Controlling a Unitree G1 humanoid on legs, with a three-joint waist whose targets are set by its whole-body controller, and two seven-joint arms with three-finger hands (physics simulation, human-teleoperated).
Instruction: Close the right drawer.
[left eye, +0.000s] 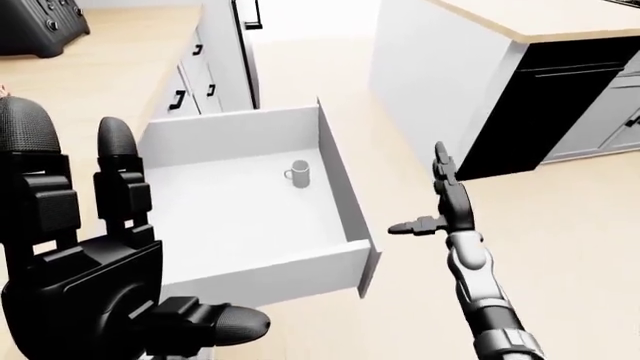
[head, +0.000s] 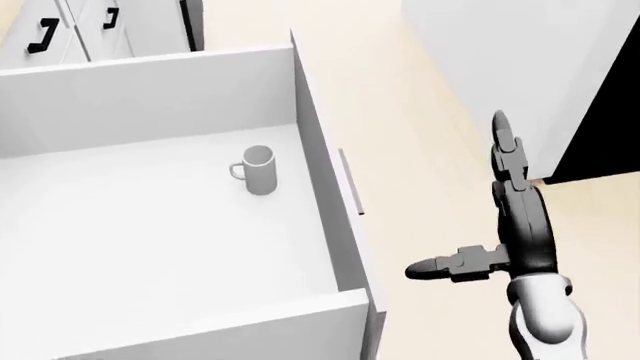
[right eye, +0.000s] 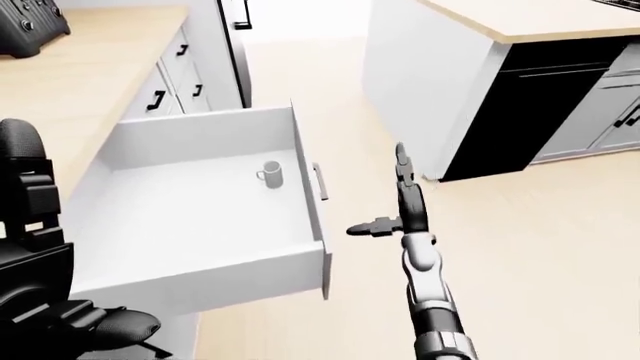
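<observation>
The right drawer (head: 150, 247) is a white box pulled far out from the cabinets on the left. Its front panel (head: 325, 172) with a slim handle (head: 350, 191) faces the right of the head view. Inside it stands a small grey mug (head: 258, 169). My right hand (head: 495, 217) hovers open just right of the front panel, apart from it, with its fingers (head: 505, 150) pointing up and its thumb toward the drawer. At the left of the left-eye view my left hand (left eye: 100, 247) is raised and open, holding nothing.
A white island (left eye: 440, 67) with a wooden top stands right of the drawer, with a black appliance front (left eye: 540, 105) beside it. White cabinets with black handles (left eye: 190, 82) run under a wooden counter (left eye: 90, 67). A dark appliance (left eye: 40, 26) sits on that counter.
</observation>
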